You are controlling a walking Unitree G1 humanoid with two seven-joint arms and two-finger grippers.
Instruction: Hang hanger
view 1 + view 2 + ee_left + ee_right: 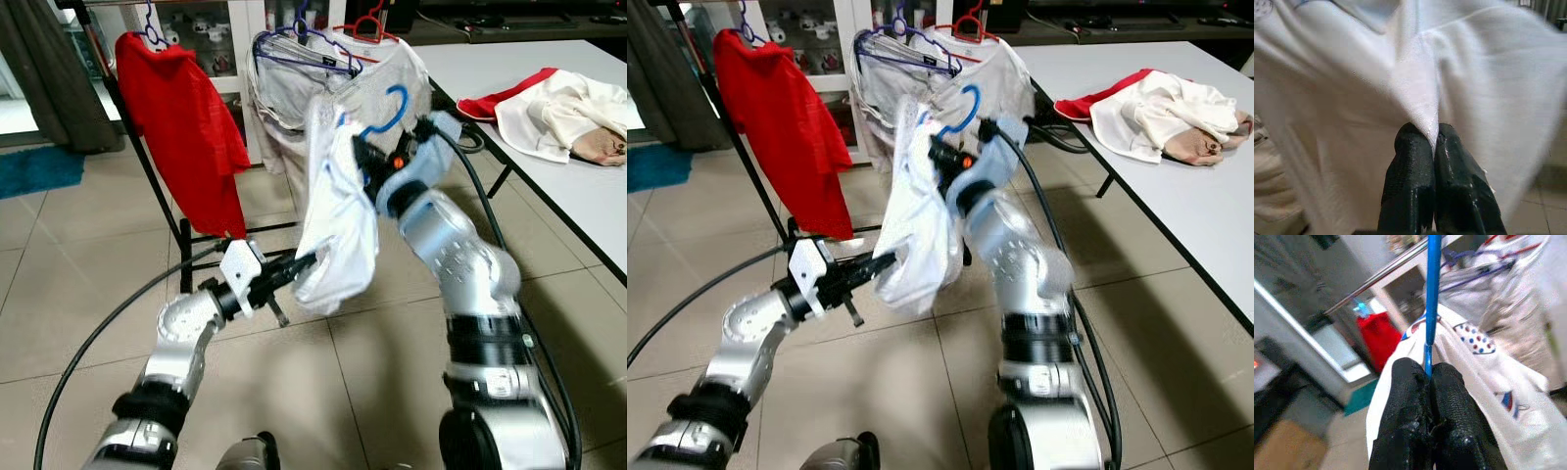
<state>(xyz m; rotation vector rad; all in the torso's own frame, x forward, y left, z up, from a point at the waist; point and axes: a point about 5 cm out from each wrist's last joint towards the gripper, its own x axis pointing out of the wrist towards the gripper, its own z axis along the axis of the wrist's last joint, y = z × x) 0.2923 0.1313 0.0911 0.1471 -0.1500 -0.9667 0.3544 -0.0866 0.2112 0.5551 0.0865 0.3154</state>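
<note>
- Red shirt point(186, 137) of thin, matte cloth, hung on a purple hanger at the left end of the metal clothes rack point(157, 186), over glossy beige floor tiles point(59, 264).
- Left gripper point(302, 262) low in front of the rack, black fingers point(1415, 186) pinched tight on a fold at the lower edge of the white garment point(338, 225).
- White garment soft and smooth, draped in long folds, with small red-and-blue dotted print near the collar; no readable writing.
- Blue hanger point(387, 113), thin glossy plastic with a curved hook, inside that garment, raised just short of the rack's rail.
- Right gripper point(364, 160) directly below the hook, rubbery textured fingers point(1449, 411) clamped on the hanger's neck.
- Pale grey garments point(294, 98) on purple and red hangers behind.
- White table point(578, 186) at right, with red and cream clothes point(549, 108) heaped on it.
</note>
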